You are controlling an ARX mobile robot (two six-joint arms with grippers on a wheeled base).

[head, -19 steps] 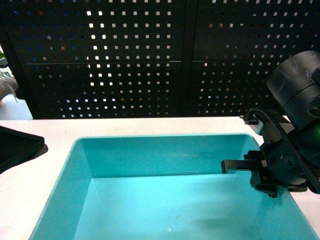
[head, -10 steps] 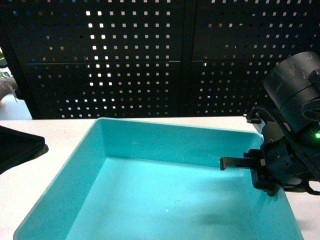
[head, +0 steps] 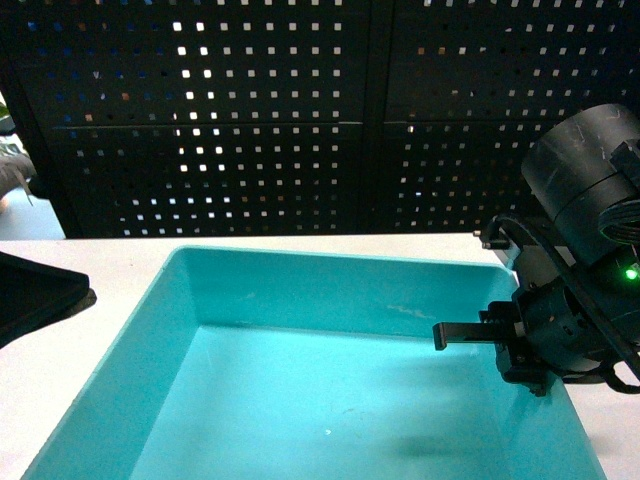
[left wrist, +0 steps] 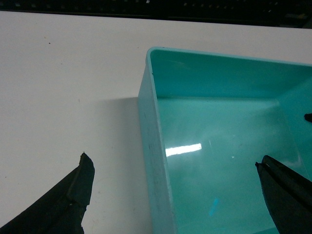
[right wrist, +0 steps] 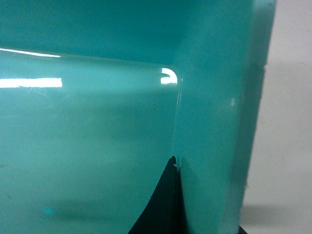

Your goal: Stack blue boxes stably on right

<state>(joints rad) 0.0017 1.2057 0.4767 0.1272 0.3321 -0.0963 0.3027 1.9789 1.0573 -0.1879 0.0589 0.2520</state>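
A single light turquoise-blue plastic tub [head: 330, 400] fills the lower part of the head view, sitting on a white table [head: 120, 262] in front of a black perforated panel [head: 280, 110]. Only one such tub shows; any second tub or stack on the right lies outside the frames. The right gripper [head: 520, 345] hangs at the tub's right wall, and the right wrist view shows one dark finger [right wrist: 165, 204] pressed against the inner face of that wall while bare table lies beyond the rim, so the jaws seem clamped across the wall, though the outer finger is barely seen. The left gripper [left wrist: 175, 195] hovers above the tub's left wall [left wrist: 153, 146] with its jaws spread wide, one finger [left wrist: 68, 200] over the table and the other over the tub's inside, touching nothing. The step in hand looks like adding a left-hand grip on the tub to that one-sided pinch. To do it well, the right arm should keep the floor of the tub level, since a grip on one wall invites sagging and twisting of the thin plastic. Slow travel would help, and the open left gripper should grip the far wall before the tub is moved.
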